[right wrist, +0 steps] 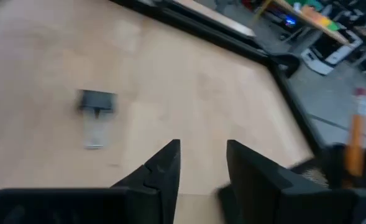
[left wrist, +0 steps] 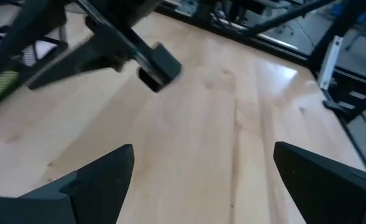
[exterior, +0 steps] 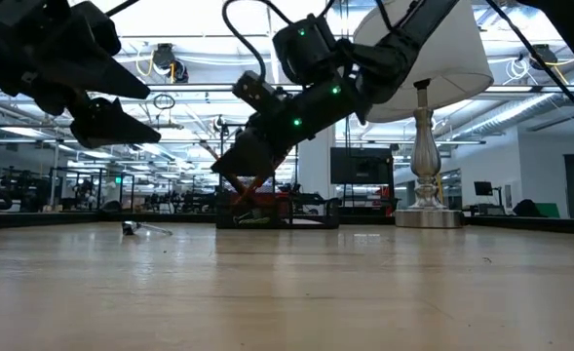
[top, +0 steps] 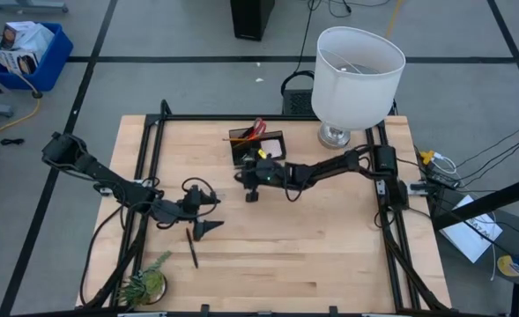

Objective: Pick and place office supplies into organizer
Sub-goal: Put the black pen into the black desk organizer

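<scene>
A wooden table point(top: 312, 238) stands on a grey floor, a white-shaded lamp point(top: 358, 75) at its far edge. My right gripper point(top: 251, 189) hangs just in front of the black organizer point(top: 257, 146), fingers slightly parted, empty. My left gripper point(top: 204, 214) hovers wide open, empty, above a black pen point(top: 191, 247) lying on the wood.

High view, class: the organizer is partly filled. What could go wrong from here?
The right claw hangs close beside the organizer, so a swing might knock it or the scissors sticking out of it. The open left claw is near the right claw; if it reaches for the pen while the right one moves, they could collide.
</scene>
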You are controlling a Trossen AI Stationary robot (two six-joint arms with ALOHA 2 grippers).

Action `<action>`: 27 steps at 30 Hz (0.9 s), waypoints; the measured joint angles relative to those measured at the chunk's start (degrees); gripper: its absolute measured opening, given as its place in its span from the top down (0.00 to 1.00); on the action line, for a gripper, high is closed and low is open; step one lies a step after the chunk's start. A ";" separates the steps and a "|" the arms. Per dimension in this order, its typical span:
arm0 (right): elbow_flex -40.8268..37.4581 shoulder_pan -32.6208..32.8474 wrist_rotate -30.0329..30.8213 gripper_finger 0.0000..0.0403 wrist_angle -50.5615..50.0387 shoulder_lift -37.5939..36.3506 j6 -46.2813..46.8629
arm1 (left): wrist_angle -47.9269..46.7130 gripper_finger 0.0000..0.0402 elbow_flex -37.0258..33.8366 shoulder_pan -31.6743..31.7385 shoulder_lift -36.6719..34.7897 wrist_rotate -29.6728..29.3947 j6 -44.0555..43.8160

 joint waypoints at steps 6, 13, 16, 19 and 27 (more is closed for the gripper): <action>0.00 5.95 0.04 0.69 -1.84 -0.06 0.58 | -1.21 0.02 0.00 -0.43 -0.02 11.08 -0.25; 0.00 13.38 0.35 0.70 -2.51 -0.27 0.56 | -10.25 0.02 0.04 -3.63 0.01 16.84 -1.62; -0.07 16.07 0.37 0.70 -4.12 -1.78 2.22 | -14.42 0.02 0.03 -5.28 0.07 17.55 -4.37; -0.04 18.38 0.11 0.71 -5.51 -3.62 6.45 | -14.20 0.02 0.07 -6.98 0.06 20.11 -5.86; -0.04 22.18 -0.07 0.71 -3.52 -5.38 18.32 | -15.92 0.02 2.24 -12.62 0.05 24.28 0.59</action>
